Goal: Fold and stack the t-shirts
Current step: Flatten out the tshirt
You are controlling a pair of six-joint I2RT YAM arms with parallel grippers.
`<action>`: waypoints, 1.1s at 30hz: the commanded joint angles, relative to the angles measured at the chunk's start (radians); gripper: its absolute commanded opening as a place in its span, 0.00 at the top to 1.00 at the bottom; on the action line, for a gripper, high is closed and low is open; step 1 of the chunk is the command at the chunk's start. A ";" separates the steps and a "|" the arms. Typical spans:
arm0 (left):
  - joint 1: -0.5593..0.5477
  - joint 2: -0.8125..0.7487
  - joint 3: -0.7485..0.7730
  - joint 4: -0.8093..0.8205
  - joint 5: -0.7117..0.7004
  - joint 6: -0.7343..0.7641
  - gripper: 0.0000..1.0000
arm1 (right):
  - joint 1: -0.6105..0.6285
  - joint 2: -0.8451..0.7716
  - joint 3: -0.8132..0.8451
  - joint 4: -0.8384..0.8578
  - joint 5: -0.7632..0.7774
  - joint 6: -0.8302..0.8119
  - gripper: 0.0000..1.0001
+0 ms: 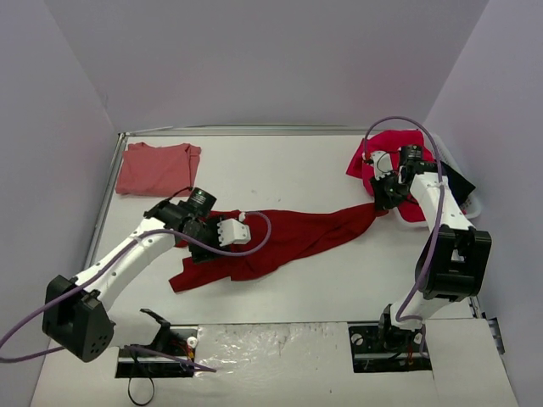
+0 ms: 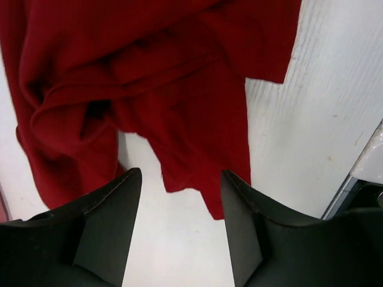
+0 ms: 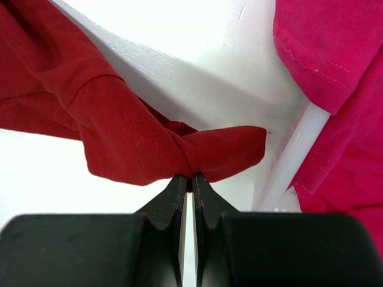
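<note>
The right wrist and top views show the right gripper (image 3: 187,177) clamped on the crimson shirt's (image 3: 119,137) tip. The left gripper (image 2: 179,173) points down over it, jaws apart.

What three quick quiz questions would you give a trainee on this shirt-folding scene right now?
1. True or false: the right jaws are shut on the dark red shirt.
2. Where on the table does the salmon shirt lie? A far left corner; B near right corner; C centre.
3. Fill in: the left jaws stand ____, holding nothing.
Key: 1 true; 2 A; 3 open.
</note>
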 commanded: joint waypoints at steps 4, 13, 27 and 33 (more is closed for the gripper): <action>-0.104 0.103 0.003 0.060 -0.027 -0.059 0.46 | -0.003 0.016 -0.029 0.019 -0.034 0.030 1.00; -0.244 0.224 0.003 0.089 -0.027 -0.078 0.46 | -0.001 0.046 -0.052 0.049 -0.037 0.047 1.00; -0.291 0.289 -0.004 0.131 -0.021 -0.085 0.39 | 0.006 0.064 -0.070 0.063 -0.020 0.047 1.00; -0.308 0.307 0.019 0.106 0.007 -0.093 0.39 | 0.019 0.075 -0.081 0.072 0.006 0.050 1.00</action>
